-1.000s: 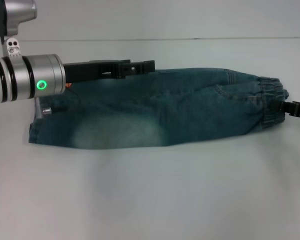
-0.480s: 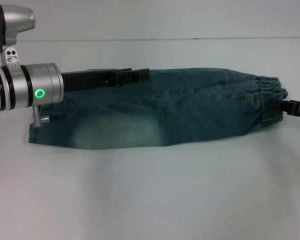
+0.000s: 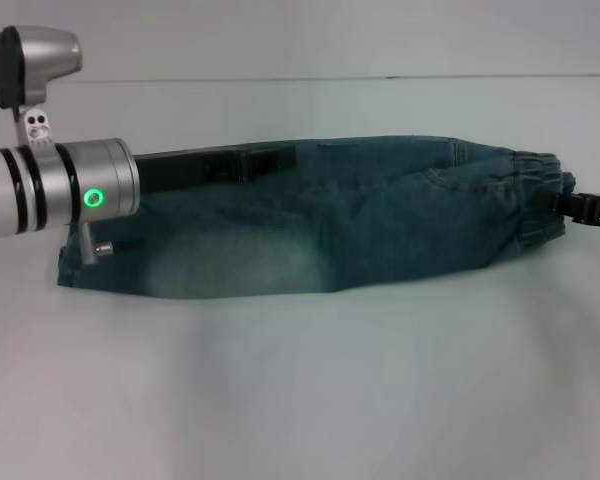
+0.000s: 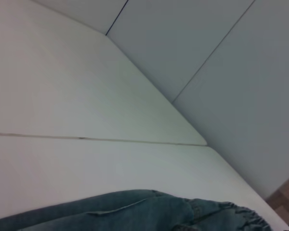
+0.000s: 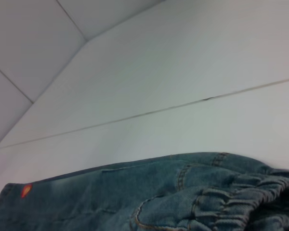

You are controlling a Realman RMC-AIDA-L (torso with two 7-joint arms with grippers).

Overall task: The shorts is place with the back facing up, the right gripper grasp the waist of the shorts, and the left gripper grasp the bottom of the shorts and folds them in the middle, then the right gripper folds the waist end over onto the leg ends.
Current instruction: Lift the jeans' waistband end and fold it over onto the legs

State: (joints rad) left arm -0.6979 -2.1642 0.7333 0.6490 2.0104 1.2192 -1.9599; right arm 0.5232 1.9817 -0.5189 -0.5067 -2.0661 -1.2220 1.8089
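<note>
The blue-green denim shorts (image 3: 310, 225) lie folded lengthwise in a long band across the white table (image 3: 300, 390). Their leg ends (image 3: 75, 265) are at the left and the gathered waist (image 3: 542, 200) is at the right. My left gripper (image 3: 285, 157) reaches out from the silver wrist with the green light (image 3: 93, 197) and lies low along the far edge of the shorts. At the right edge, my right gripper (image 3: 572, 205) is against the waist and seems shut on it. The right wrist view shows the waist (image 5: 241, 202) close up and a small orange patch (image 5: 26, 190).
A thin seam (image 3: 380, 77) crosses the white table behind the shorts. A pale wall (image 4: 221, 57) rises beyond the table's far edge. The left wrist view shows the shorts' upper edge (image 4: 135, 209), bare table (image 4: 62, 96), the wall and a bit of brown floor.
The left gripper has come down a little at the far edge of the shorts. The right gripper has risen slightly at the waist. The shorts have barely shifted.
</note>
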